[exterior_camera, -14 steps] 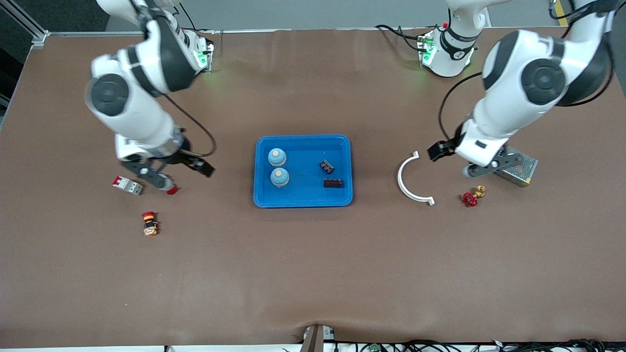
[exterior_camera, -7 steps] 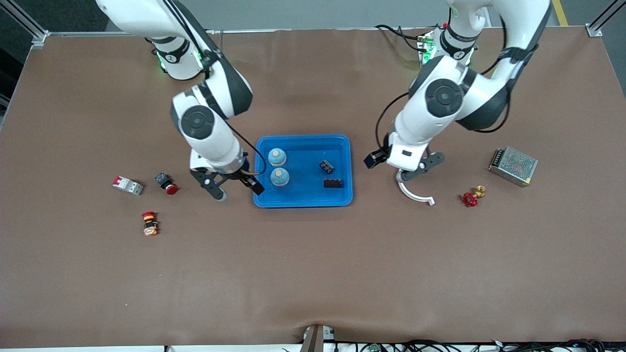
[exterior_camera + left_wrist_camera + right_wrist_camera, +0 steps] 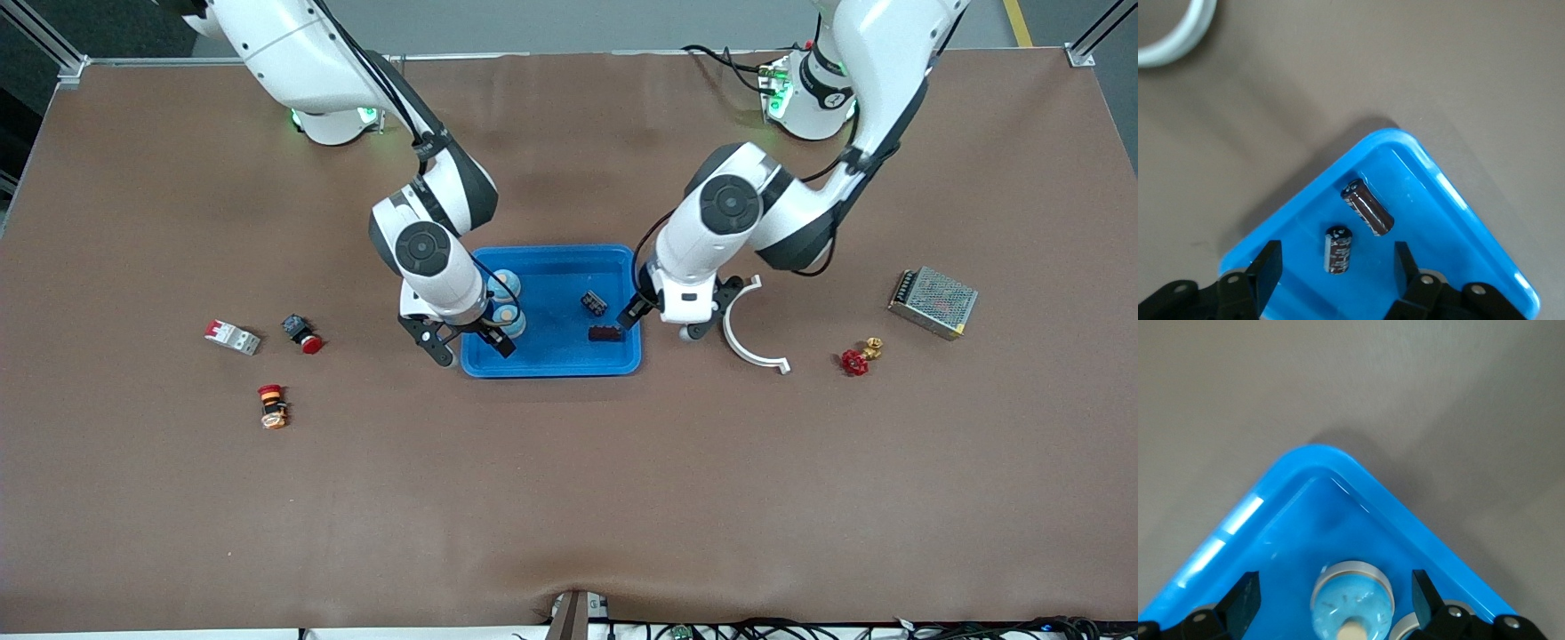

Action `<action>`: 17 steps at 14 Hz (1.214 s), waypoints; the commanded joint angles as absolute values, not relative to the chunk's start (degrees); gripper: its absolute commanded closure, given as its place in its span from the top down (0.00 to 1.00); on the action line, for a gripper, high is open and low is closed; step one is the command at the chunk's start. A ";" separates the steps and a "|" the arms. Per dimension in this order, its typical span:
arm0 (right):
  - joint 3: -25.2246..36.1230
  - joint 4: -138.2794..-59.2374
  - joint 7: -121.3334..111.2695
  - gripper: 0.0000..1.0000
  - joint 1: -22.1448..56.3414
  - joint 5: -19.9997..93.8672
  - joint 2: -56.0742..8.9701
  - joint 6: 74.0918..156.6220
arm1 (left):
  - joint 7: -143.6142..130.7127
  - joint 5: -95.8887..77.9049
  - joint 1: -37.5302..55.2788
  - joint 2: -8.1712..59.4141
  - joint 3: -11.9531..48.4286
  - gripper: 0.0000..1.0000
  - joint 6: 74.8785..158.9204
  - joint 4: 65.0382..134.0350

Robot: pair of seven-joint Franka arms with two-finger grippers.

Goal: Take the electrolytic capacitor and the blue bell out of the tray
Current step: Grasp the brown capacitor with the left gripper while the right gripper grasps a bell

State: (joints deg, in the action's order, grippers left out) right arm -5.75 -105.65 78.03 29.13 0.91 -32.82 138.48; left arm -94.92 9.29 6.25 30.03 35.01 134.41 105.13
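Both grippers open. Left gripper (image 3: 1337, 270) over capacitor (image 3: 1337, 249) at tray (image 3: 551, 363) end nearer left arm; right gripper (image 3: 1331, 600) over bell (image 3: 1352, 599). Capacitor likely light, smooth, rolls: grip across barrel. Bell: grip body sides.

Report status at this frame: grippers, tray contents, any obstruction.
Left gripper open over dark cylindrical capacitors. Right gripper open over light-blue domed bell. Both parts in shallow bright-blue plastic tray. Nothing in the way.
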 commanded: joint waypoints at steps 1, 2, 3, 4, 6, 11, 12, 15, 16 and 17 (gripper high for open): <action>-5.10 -103.89 79.10 1.00 31.37 0.18 -35.77 138.43 | -104.91 15.36 8.87 37.07 34.72 0.72 134.47 99.68; -5.10 -103.80 79.80 1.00 31.81 0.18 -35.86 138.43 | -107.55 17.56 9.31 38.22 34.72 0.71 135.60 99.41; -5.10 -103.19 80.41 1.00 32.08 0.18 -36.29 138.43 | -109.84 19.06 9.40 39.36 34.63 0.69 137.36 99.40; -5.10 -102.84 81.03 1.00 32.69 0.18 -36.56 138.43 | -112.13 19.77 9.49 40.33 34.63 0.68 138.42 99.23; -5.01 -102.66 81.39 1.00 33.31 0.09 -37.09 138.51 | -116.96 20.21 10.02 41.04 34.02 0.68 141.31 99.23; -4.75 -102.66 81.30 1.00 33.31 -0.26 -37.44 139.22 | -121.98 20.39 11.51 42.27 32.35 0.61 141.86 99.23; -4.75 -102.66 81.30 1.00 33.22 -0.70 -37.44 139.13 | -122.60 20.30 12.21 42.45 31.56 0.60 141.94 99.23; -4.75 -102.74 81.30 1.00 32.96 -0.97 -37.44 139.13 | -122.96 20.30 13.53 43.68 30.50 0.57 142.03 99.05; -4.75 -102.74 81.21 1.00 33.05 -1.05 -37.44 139.13 | -122.96 20.30 13.88 43.77 30.41 0.54 142.21 99.05; -4.75 -102.74 81.30 0.94 33.05 -0.97 -37.44 139.13 | -122.96 20.30 14.41 44.03 30.15 0.54 142.29 99.05</action>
State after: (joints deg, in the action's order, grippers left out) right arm -4.93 -103.94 79.99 32.71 0.08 -36.60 139.07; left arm -121.54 19.03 12.93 43.04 31.11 141.62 100.30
